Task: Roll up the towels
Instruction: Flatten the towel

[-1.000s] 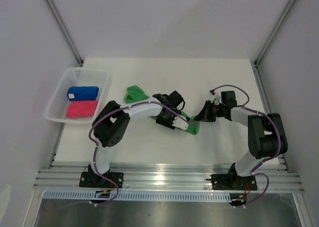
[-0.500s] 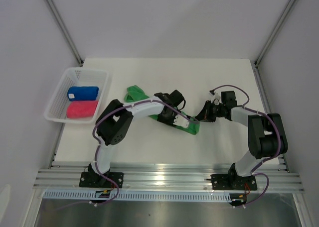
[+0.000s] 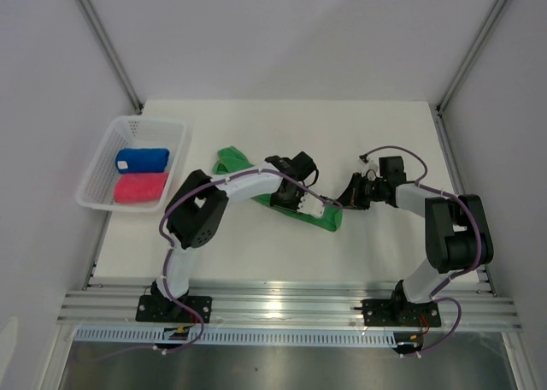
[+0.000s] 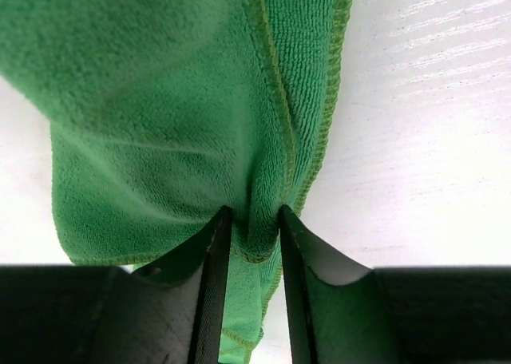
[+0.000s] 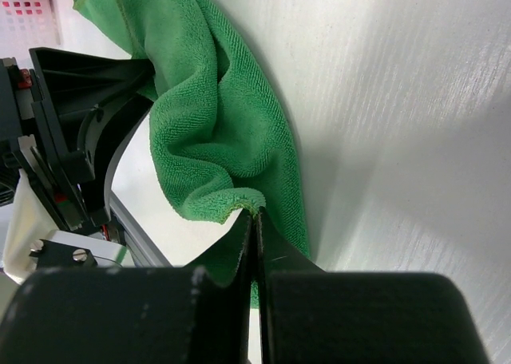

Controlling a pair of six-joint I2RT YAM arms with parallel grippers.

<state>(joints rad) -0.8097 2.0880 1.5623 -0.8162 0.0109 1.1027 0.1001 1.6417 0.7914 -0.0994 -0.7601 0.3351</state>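
Note:
The green towel (image 3: 232, 161) lies as a long folded strip across the middle of the table, from back left to its near right end (image 3: 332, 222). My left gripper (image 3: 318, 209) is on the middle of the strip. In the left wrist view its jaws (image 4: 249, 220) pinch a raised fold of the green towel (image 4: 160, 100). My right gripper (image 3: 344, 203) meets it from the right. Its jaws (image 5: 255, 214) are shut on the towel's hemmed edge (image 5: 215, 116). The blue towel (image 3: 142, 159) and the pink-red towel (image 3: 141, 187) lie rolled in the basket.
The white mesh basket (image 3: 96, 166) stands at the table's left edge. The left gripper's black body (image 5: 80, 132) is close to the right gripper, with the towel between them. Grey walls and frame posts close in the table's back and sides.
My left gripper's jaws have narrowed onto the fold of the green towel, and it has shifted slightly right along the strip. The right gripper has stayed put, still shut.

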